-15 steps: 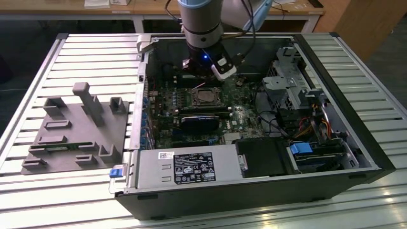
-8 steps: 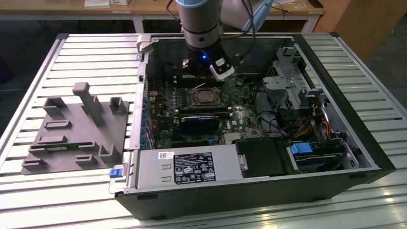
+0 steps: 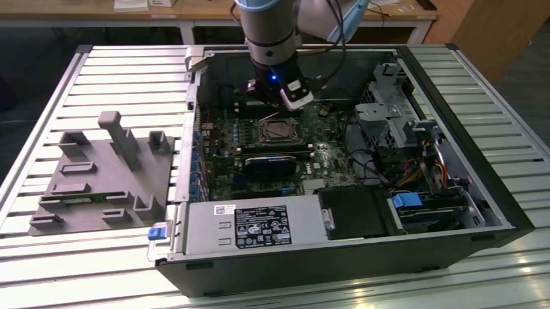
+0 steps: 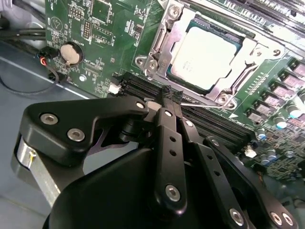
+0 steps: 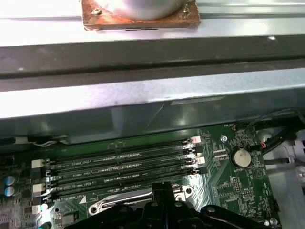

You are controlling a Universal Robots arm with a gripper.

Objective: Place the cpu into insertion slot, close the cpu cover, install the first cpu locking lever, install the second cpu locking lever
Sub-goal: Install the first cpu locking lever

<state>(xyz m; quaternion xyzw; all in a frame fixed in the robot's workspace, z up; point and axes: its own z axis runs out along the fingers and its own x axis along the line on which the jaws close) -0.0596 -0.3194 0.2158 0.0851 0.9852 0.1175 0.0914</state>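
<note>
Second wrist view: your pincer [image 4: 167, 98], fingers pressed together, nothing seen held, tips just beside cover [image 4: 164, 33]; cpu [image 4: 205, 55] seated in its cut-out.
First wrist view: memory slots [image 5: 119, 164] beside the tips.
Exterior view: arm [image 3: 270, 32] upright inside case [image 3: 344, 257].
Risk: a sideways slip would likely scrape the memory slots or jar the cover.

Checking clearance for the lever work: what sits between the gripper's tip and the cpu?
In the second wrist view, the gripper hangs over the black memory slots; between it and the cpu lies the silvery edge of the cpu cover.
</note>
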